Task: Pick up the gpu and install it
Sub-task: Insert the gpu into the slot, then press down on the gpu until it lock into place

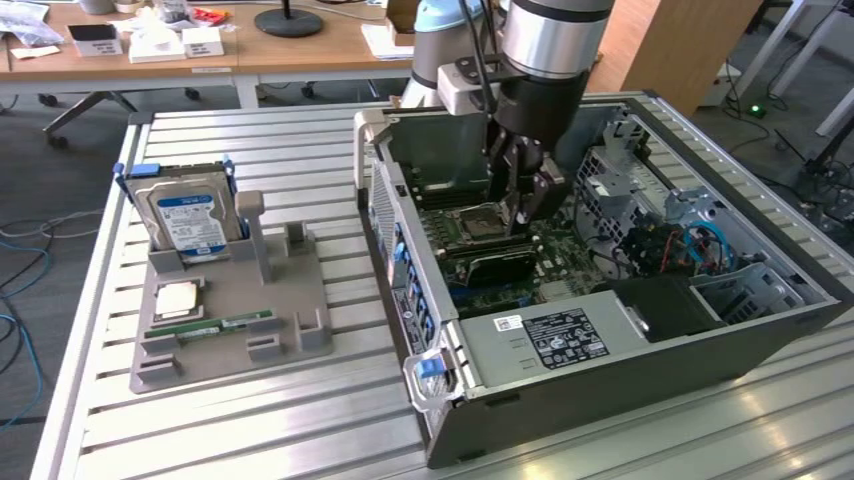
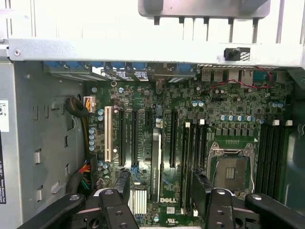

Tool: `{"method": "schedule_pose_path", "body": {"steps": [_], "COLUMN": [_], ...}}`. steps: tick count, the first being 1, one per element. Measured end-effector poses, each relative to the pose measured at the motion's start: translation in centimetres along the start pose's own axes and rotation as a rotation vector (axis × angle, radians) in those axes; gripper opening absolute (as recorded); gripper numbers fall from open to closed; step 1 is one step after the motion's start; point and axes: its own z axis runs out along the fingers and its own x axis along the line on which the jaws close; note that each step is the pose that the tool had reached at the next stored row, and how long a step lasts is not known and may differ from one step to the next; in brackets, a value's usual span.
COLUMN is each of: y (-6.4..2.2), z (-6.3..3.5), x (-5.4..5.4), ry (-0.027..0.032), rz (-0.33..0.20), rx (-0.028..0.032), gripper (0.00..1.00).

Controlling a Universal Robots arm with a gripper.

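The hand [image 1: 523,205], fingers spread and empty, hangs inside the computer case [image 1: 747,345] over the gpu [image 1: 497,266] seated in the motherboard [image 2: 190,143].

- Motherboard [image 2: 190,143], green, fills the open case
- Empty CPU socket [image 2: 232,168] sits beside the dark memory slots [image 2: 271,152]
- White expansion slot [image 2: 107,133] lies well apart from the socket
- Gripper [image 2: 162,191] spread wide over the board, holding nothing

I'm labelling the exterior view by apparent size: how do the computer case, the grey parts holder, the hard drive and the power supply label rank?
Largest to smallest:
1. computer case
2. grey parts holder
3. hard drive
4. power supply label
The last two look close, so that order is unsure.
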Motion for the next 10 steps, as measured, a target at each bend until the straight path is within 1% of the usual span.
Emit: {"method": "schedule_pose_path", "body": {"steps": [3, 10], "y": [-0.01, -0.01], "z": [-0.23, -0.24], "x": [0.0, 0.0], "ry": [-0.0002, 0.0], "rz": [0.0, 0.0], "rx": [0.0001, 0.0], "gripper": [0.64, 0.64]}}
